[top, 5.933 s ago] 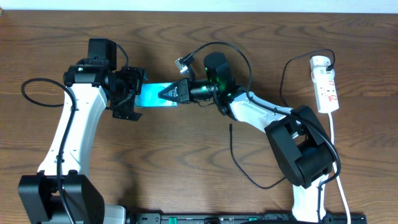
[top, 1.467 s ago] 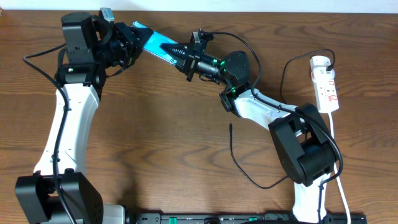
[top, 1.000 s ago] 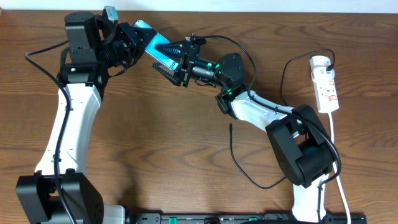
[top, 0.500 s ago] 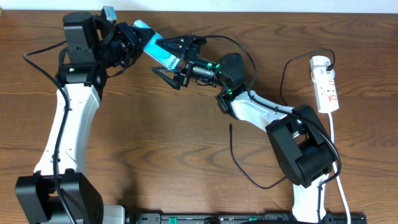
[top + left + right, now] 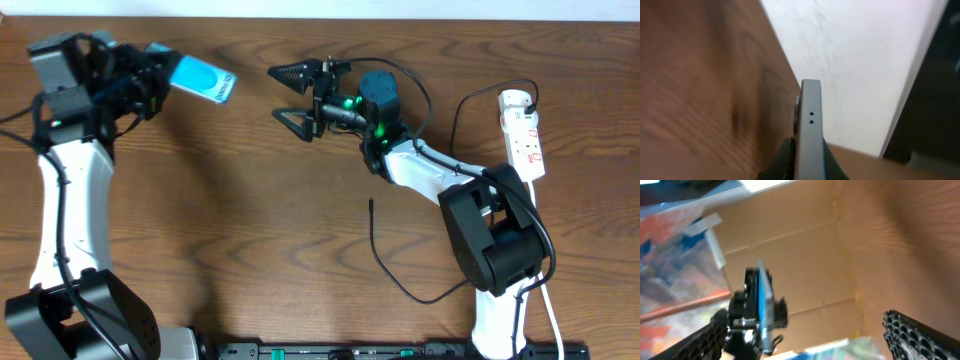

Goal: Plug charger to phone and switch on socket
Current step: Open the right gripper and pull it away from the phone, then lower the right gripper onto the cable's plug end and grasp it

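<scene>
The phone (image 5: 202, 79), cyan screen up, is held in the air at the far left, with my left gripper (image 5: 160, 76) shut on its near end. In the left wrist view the phone (image 5: 810, 125) shows edge-on between the dark fingers (image 5: 785, 162). My right gripper (image 5: 291, 96) stands wide open and empty to the phone's right, a clear gap between them. Its camera sees the phone (image 5: 763, 305) edge-on ahead. The charger's plug tip (image 5: 371, 204) lies loose on the table, its thin black cable (image 5: 400, 288) looping toward the right arm's base. The socket (image 5: 524, 136) lies at the right edge.
A white adapter (image 5: 514, 100) sits in the socket's far end, and a white cord (image 5: 541, 250) runs down the right side. The right arm's base (image 5: 493, 250) stands beside the cable loop. A dark rail (image 5: 380, 351) borders the table's front edge.
The right gripper opened wide off the phone's end. The left arm then swung the phone away to the left, and a gap now separates the two.
</scene>
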`<state>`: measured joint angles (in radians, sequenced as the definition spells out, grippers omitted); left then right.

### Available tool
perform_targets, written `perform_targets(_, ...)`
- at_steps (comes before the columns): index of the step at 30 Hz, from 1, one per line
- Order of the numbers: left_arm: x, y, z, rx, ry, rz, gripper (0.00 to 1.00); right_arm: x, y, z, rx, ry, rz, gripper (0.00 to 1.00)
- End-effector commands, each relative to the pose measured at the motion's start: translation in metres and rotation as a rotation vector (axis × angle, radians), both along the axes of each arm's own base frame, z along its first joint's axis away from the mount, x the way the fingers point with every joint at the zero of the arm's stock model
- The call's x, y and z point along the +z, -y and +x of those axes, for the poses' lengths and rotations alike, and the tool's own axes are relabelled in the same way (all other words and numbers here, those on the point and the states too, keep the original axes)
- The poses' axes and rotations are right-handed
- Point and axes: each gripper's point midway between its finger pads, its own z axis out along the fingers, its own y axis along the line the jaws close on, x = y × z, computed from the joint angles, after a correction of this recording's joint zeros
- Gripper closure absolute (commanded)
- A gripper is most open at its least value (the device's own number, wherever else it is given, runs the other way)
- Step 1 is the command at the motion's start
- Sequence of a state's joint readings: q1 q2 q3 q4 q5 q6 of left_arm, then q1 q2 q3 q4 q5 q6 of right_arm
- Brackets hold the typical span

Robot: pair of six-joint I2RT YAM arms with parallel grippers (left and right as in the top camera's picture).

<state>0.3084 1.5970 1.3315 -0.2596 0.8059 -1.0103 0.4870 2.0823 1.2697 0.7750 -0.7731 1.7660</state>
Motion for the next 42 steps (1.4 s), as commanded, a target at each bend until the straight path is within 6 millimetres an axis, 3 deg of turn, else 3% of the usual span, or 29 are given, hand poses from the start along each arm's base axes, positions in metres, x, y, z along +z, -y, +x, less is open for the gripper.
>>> perform_targets(1, -0.008, -0.027, -0.018, 0.107, -0.127, -0.118, 0.93, -0.006, 0.011, 0.006, 0.012, 0.273, -0.121, 0.01)
perform_targets(3, -0.024, -0.039, -0.034, 0.156, -0.235, -0.167, 0.93, -0.021, 0.014, 0.004, 0.041, 0.31, -0.184, 0.01)
perform_targets(6, -0.033, -0.045, -0.045, 0.156, -0.273, -0.152, 0.93, -0.049, 0.02, -0.001, 0.084, 0.338, -0.294, 0.01)
perform_targets(11, -0.037, -0.041, -0.051, 0.099, -0.26, -0.094, 0.93, -0.083, 0.032, -0.008, 0.144, 0.361, -0.438, 0.01)
perform_targets(16, -0.044, -0.037, -0.059, 0.05, -0.273, -0.048, 0.93, -0.112, 0.061, -0.001, 0.195, 0.366, -0.731, 0.01)
perform_targets(19, -0.045, -0.037, -0.06, 0.037, -0.267, -0.032, 0.93, -0.107, 0.079, 0.005, 0.222, 0.386, -0.907, 0.01)
perform_targets(22, -0.048, -0.035, -0.064, 0.02, -0.276, -0.02, 0.93, -0.089, 0.107, 0.012, 0.23, 0.379, -1.157, 0.01)
perform_targets(26, -0.059, -0.034, -0.076, -0.003, -0.326, 0.022, 0.93, -0.08, 0.134, 0.0, 0.258, 0.306, -1.344, 0.01)
perform_targets(32, -0.071, -0.033, -0.088, -0.017, -0.388, 0.07, 0.93, -0.101, 0.164, -0.031, 0.318, 0.134, -1.464, 0.01)
perform_targets(42, -0.077, -0.01, -0.085, -0.068, -0.404, 0.126, 0.93, -0.134, 0.167, -0.057, 0.4, 0.068, -1.476, 0.01)
